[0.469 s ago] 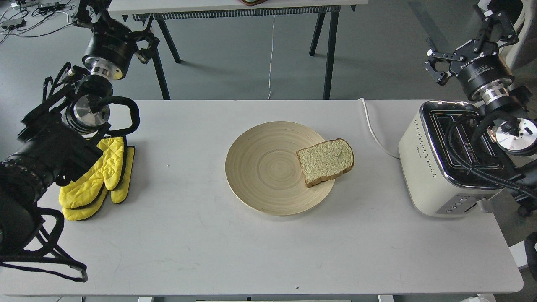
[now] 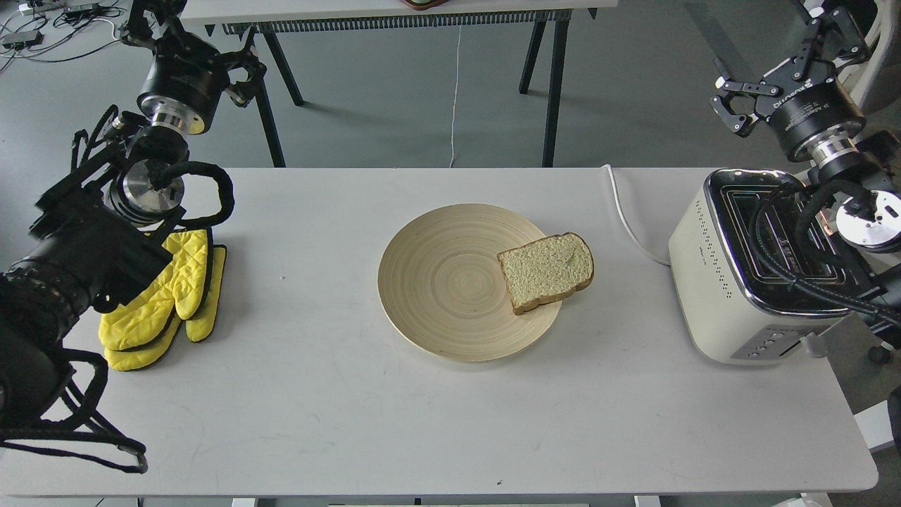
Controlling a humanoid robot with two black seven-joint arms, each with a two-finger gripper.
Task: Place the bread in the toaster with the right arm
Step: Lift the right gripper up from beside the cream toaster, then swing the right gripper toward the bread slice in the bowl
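On the counter: what the head view shows, item by item.
Counter (image 2: 436, 422): pale grey top that carries the plate, the toaster and the mitts.
Plate (image 2: 443, 282): round, light wooden, near the middle of the counter.
Bread (image 2: 546, 271): one pale slice with a brown crust, lying flat on the plate's right rim, its right edge hanging past the rim; nothing touches it.
Toaster (image 2: 718, 282): cream-white with a chrome top, at the counter's right end, well apart from the bread; its slots are partly hidden by the right arm's cables, and what the slots hold cannot be told.
Cord (image 2: 626, 218): white, running from the toaster's left side up along the counter to its far edge.
Right arm (image 2: 838, 211): black, coming in from the right edge and crossing above the toaster top.
Right hand (image 2: 781, 70): raised behind and above the toaster, off the counter's far edge, fingers spread wide and holding nothing, well apart from the bread.
Left arm (image 2: 84, 246): black with a looped cable, along the left edge, partly over the mitts.
Left hand (image 2: 193, 42): high at the far left, beyond the counter; seen dark against the floor clutter, its fingers spread wide.
Oven mitts (image 2: 165, 303): yellow, stacked on the counter's left side, partly under the left arm.
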